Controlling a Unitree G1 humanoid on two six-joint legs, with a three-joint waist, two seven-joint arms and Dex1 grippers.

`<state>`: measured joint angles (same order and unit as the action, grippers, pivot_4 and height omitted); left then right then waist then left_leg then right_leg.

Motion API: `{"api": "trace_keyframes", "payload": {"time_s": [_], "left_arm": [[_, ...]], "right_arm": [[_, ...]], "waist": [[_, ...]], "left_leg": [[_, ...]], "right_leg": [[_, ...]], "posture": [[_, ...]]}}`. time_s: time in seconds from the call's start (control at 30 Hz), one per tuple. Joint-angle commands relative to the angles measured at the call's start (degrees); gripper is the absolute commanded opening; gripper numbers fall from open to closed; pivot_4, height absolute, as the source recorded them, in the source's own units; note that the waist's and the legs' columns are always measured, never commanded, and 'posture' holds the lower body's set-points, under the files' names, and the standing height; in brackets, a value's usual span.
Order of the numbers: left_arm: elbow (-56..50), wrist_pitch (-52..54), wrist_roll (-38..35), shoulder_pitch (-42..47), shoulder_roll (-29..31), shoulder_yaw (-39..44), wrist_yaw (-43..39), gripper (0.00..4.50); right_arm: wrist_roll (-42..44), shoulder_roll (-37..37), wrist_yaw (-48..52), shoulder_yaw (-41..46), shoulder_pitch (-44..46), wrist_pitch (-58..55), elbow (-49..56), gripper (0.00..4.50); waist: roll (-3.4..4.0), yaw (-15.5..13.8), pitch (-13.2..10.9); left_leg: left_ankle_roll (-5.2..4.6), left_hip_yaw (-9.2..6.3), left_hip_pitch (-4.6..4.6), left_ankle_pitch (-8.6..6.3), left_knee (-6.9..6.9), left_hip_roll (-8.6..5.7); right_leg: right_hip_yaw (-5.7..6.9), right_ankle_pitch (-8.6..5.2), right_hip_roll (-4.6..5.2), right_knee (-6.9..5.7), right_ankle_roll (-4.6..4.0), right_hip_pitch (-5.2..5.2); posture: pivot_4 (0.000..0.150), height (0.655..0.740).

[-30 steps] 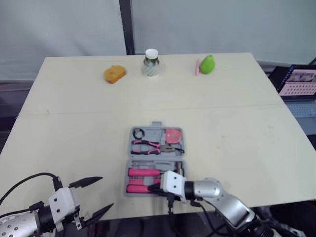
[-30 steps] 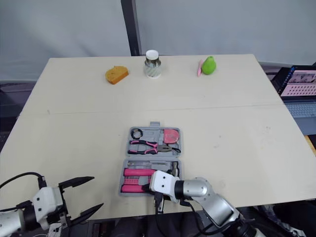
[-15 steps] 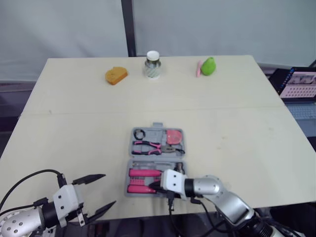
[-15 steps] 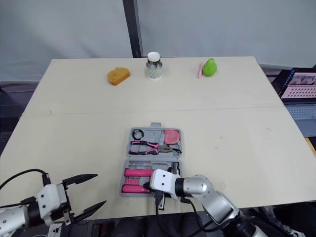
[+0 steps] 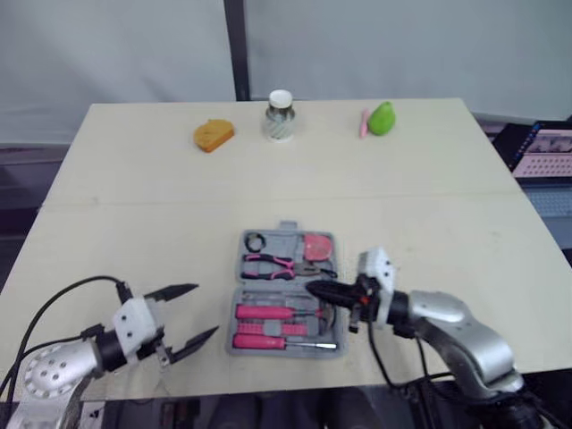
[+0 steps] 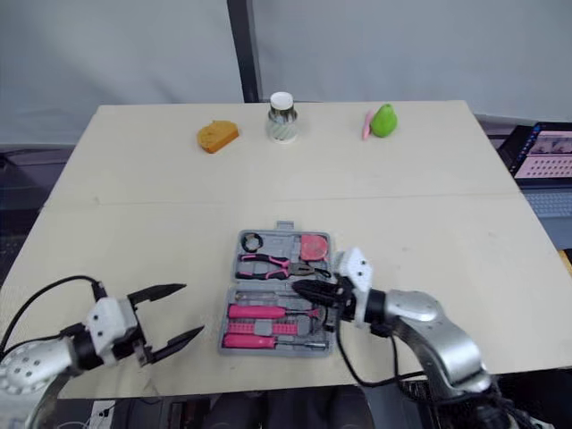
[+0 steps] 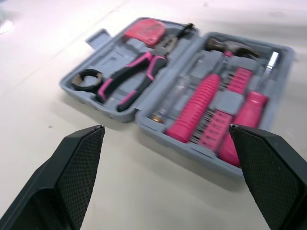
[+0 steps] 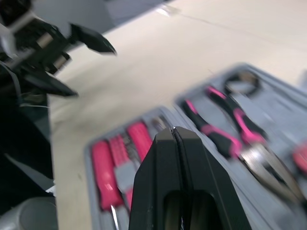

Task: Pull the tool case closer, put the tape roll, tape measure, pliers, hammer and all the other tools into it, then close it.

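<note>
My right pincer (image 5: 313, 290) hovers over the right side of the open tool case (image 6: 277, 242), its two black fingers pressed together on nothing. My left pincer (image 5: 204, 310) hangs with its fingers spread wide, apart from the case on its left, near the front edge of the table (image 5: 429, 206). The case lies at the table's front middle. Its far half holds the tape roll (image 5: 255, 241), pliers (image 5: 268, 264) and tape measure (image 5: 315, 245); its near half holds the hammer (image 7: 196, 108).

table (image 5: 447, 223) | front: open tool case (image 5: 284, 239) | far edge: orange object (image 5: 213, 135), jar (image 5: 280, 114), green pear (image 5: 382, 117)
</note>
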<state>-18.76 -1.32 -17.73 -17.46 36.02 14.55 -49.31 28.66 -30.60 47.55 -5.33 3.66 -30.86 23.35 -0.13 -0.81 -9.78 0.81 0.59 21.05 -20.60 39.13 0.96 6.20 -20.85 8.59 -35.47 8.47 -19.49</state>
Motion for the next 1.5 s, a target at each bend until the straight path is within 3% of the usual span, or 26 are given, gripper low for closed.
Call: {"api": "trace_keyframes", "payload": {"time_s": [0.03, 0.17, 0.27, 0.47, 0.53, 0.73, 1.17, 1.5], "left_arm": [[1.7, 2.8, -0.5, 3.0, -0.5, -1.1, 1.9, 4.5], [9.7, 7.1, 1.7, 9.5, -1.4, -3.9, 4.6, 4.5], [14.6, 8.9, 3.3, 13.3, -2.5, -6.3, 5.9, 3.66], [20.4, 10.2, 7.0, 18.0, -6.2, -13.5, 6.9, 0.79], [21.0, 10.3, 7.3, 18.8, -7.3, -14.7, 6.9, 0.02], [19.8, 11.1, 7.5, 18.8, -8.7, -16.6, 7.0, 0.02], [9.2, 15.3, 4.2, 7.1, -1.8, -14.6, 2.5, 0.02], [8.9, 14.9, 4.7, 6.0, -1.8, -14.7, 3.7, 0.02]], "right_arm": [[-0.2, -0.4, -1.6, 3.0, -1.8, 0.7, -1.7, 0.05], [-6.8, -0.4, -6.3, 2.5, -2.1, 3.2, -6.7, 0.05], [-10.5, 0.1, -8.3, 0.6, -1.4, 4.1, -8.3, 0.0], [-17.2, 1.1, -11.2, -3.9, 0.5, 4.0, -11.7, 0.0], [-18.0, 1.9, -11.2, -4.9, 1.2, 4.2, -12.1, 0.0], [-18.6, 4.0, -9.9, -7.0, 2.6, 4.0, -12.1, 0.0], [-17.4, 0.8, -5.3, -8.9, -2.5, 2.3, -7.2, 0.0], [-17.8, 0.3, -5.5, -9.5, -3.7, 1.8, -6.3, 0.0]], "waist": [[0.0, 0.0, 0.0], [0.02, 0.2, 0.0], [0.02, 0.2, 0.0], [0.01, 0.7, 0.0], [0.01, 0.7, 0.0], [0.01, 0.7, 0.0], [0.03, 0.9, 0.0], [0.03, 0.8, 0.0]], "left_leg": [[0.0, 0.01, -0.02, 0.0, 0.0, 0.0], [0.01, 0.04, -0.02, 0.01, -0.01, 0.0], [0.01, 0.07, -0.02, 0.01, 0.03, -0.01], [0.02, 0.07, 0.0, 0.02, 0.05, -0.02], [0.02, 0.05, 0.01, 0.01, 0.05, -0.01], [0.03, 0.02, 0.0, 0.02, 0.05, -0.02], [0.03, 0.02, -0.02, 0.02, -0.02, 0.01], [0.03, 0.03, -0.03, 0.01, -0.02, 0.01]], "right_leg": [[0.0, 0.0, 0.0, -0.02, 0.0, -0.01], [0.0, 0.0, -0.01, -0.1, 0.0, -0.07], [0.0, 0.0, -0.01, -0.13, 0.0, -0.09], [0.02, 0.0, 0.0, -0.17, 0.0, -0.12], [0.02, 0.0, 0.0, -0.18, 0.0, -0.13], [0.03, 0.0, 0.01, -0.18, 0.0, -0.11], [0.01, 0.0, 0.0, -0.13, 0.0, -0.1], [0.0, 0.0, 0.0, -0.11, 0.0, -0.09]], "posture": [[0.15, 0.74], [0.15, 0.74], [0.15, 0.74], [0.15, 0.74], [0.15, 0.74], [0.15, 0.74], [0.15, 0.74], [0.15, 0.74]]}}
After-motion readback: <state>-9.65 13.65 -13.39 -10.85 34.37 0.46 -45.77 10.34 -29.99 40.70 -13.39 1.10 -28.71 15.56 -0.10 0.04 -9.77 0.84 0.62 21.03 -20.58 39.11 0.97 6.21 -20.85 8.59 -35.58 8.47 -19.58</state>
